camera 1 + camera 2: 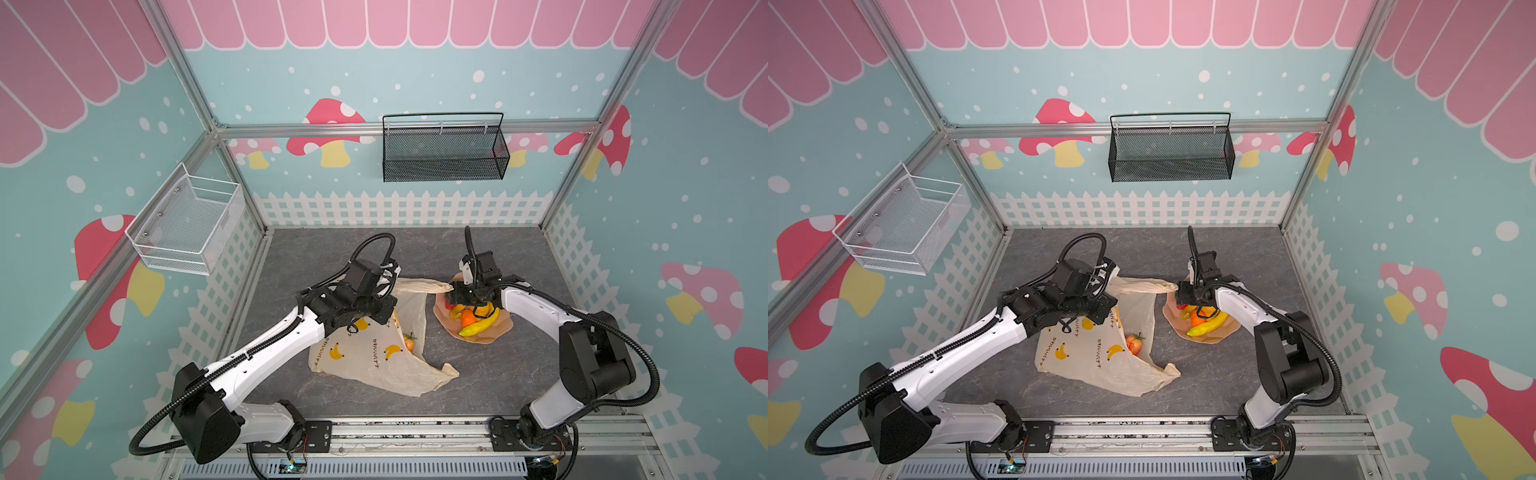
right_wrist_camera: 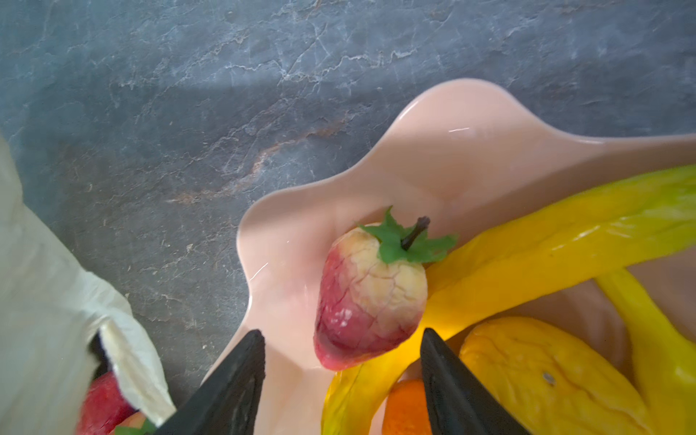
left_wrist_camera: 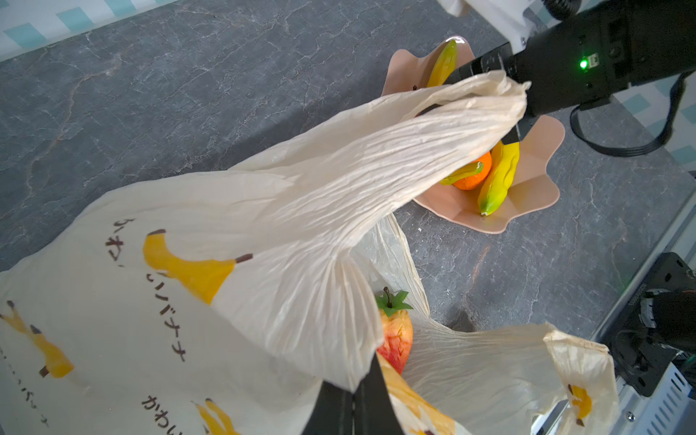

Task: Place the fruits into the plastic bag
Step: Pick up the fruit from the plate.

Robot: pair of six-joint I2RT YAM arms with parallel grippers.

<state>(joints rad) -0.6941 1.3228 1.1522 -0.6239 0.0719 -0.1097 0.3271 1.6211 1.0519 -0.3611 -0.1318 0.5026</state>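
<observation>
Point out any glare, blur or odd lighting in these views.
Right wrist view: glints on the plate, the strawberry sharp, the plastic bag at the edge blurred. Left wrist view: a green light flares. Both top views: even light, faint shadows.

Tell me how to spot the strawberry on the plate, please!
Find the pink wavy plate on the grey table, beside the bag. The strawberry lies near the plate's edge, next to the bananas and the tangerine. It is the only red-and-cream fruit on the plate, and it has a green leafy cap.
</observation>
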